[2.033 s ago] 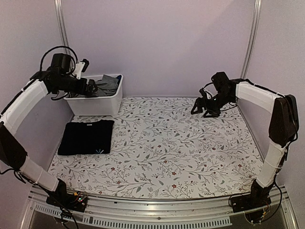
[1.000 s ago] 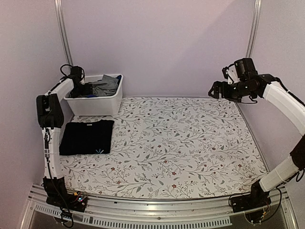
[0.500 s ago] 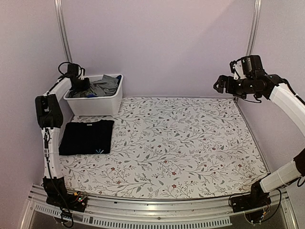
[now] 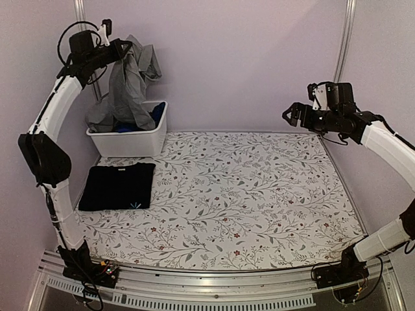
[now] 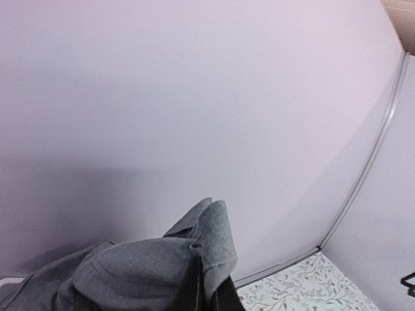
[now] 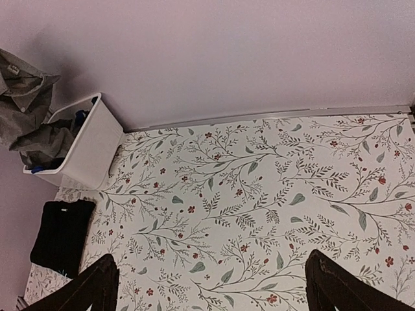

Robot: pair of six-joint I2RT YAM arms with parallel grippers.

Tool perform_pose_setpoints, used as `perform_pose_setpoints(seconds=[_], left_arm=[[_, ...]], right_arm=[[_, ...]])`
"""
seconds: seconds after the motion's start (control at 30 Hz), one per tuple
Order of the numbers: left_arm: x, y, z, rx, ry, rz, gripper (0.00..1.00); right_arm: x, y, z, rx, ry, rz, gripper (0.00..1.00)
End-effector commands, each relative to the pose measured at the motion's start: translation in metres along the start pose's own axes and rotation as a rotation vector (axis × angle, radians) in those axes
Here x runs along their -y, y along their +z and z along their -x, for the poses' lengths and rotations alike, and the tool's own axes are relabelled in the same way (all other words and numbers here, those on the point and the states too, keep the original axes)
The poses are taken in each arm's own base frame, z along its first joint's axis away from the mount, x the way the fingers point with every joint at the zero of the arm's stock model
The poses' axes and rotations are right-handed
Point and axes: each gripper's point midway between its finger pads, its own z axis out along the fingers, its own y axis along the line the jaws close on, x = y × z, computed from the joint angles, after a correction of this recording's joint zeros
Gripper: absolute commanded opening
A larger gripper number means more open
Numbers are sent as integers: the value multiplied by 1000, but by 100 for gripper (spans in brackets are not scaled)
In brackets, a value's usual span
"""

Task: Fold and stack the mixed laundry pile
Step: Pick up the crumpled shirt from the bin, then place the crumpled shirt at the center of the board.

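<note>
1. Your left arm reaches high over the far left corner. The left claw (image 4: 120,46) is pinched fully closed on a fold of the grey shirt (image 4: 126,91). From the left wrist you see that claw (image 5: 209,295) at the bottom edge, with the grey cloth (image 5: 149,272) bunched over it against the plain wall (image 5: 194,97).
2. The grey shirt hangs down from the claw in a long drape. Its lower part reaches into the white bin (image 4: 130,141), which stands at the far left corner of the counter (image 4: 259,194).
3. A blue garment (image 4: 157,112) lies inside the bin and shows at its right end, just beside the hanging shirt.
4. A black T-shirt (image 4: 118,186) lies folded flat on the counter just in front of the bin, near the left edge. A small light mark (image 4: 135,206) sits at its near edge.
5. The counter wears a cloth printed with leaves and small red flowers.
6. Your right claw (image 4: 290,116) hangs in the air above the far right corner, jaws spread wide and holding nothing. From the right wrist, its two dark fingers (image 6: 97,285) stand at the lower corners, with the counter between them. The bin (image 6: 91,149), the grey shirt (image 6: 26,110) and the black T-shirt (image 6: 61,236) show at that view's left side.
</note>
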Motion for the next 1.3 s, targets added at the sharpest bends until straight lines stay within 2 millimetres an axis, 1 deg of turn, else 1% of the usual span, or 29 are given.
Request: perform_pose_setpoints(seconds=[0.0,0.07,0.17,0.23,0.33,0.4,0.5,0.6,0.67,0.77,0.83,0.93,0.97,1.0,1.07,1.1,1.13,1.2,1.27], left_arm=[[116,-22,49,135,-19,-322,0],[160,-31,59,165,-15,-422,0],[214,-46,69,203,-23,-541,0],[256,-60,76,236,-29,-646,0],[306,-84,84,289,-35,-787,0],[332,-95,85,306,-25,-838,0],[360,-108,86,330,-32,-896,0],[383,-118,82,335,-56,-961,0],[401,-123,74,328,-60,-1005,0],[414,-117,57,290,-48,-1010,0],[414,-111,48,263,-54,-1000,0],[396,-93,42,228,-48,-908,0],[382,-84,38,199,-47,-853,0],[372,-80,41,201,-41,-822,0],[359,-81,49,222,-22,-795,0],[357,-81,49,226,-10,-797,0],[358,-80,46,219,-2,-808,0],[362,-72,26,164,-13,-846,0],[374,-68,2,99,-13,-885,0]], right_arm=[[-20,-5,21,79,5,105,99],[-22,-3,22,86,3,123,99],[-31,-2,21,85,0,173,99],[-43,-1,18,63,-34,247,99],[-50,1,13,39,-42,293,99],[-53,1,14,34,-44,307,99],[-53,2,14,33,-45,309,99],[-52,1,16,38,-47,308,99],[-51,0,17,42,-47,307,99],[-50,-1,18,43,-46,306,99],[-49,-1,16,39,-41,306,99],[-47,1,14,30,-36,303,99],[-47,1,12,25,-36,304,99],[-46,2,10,20,-34,302,99],[-46,2,7,13,-33,303,99],[-46,2,6,9,-33,308,99],[-47,2,4,6,-35,312,99],[-46,3,3,0,-40,316,99],[-50,2,4,-2,-52,333,99]])
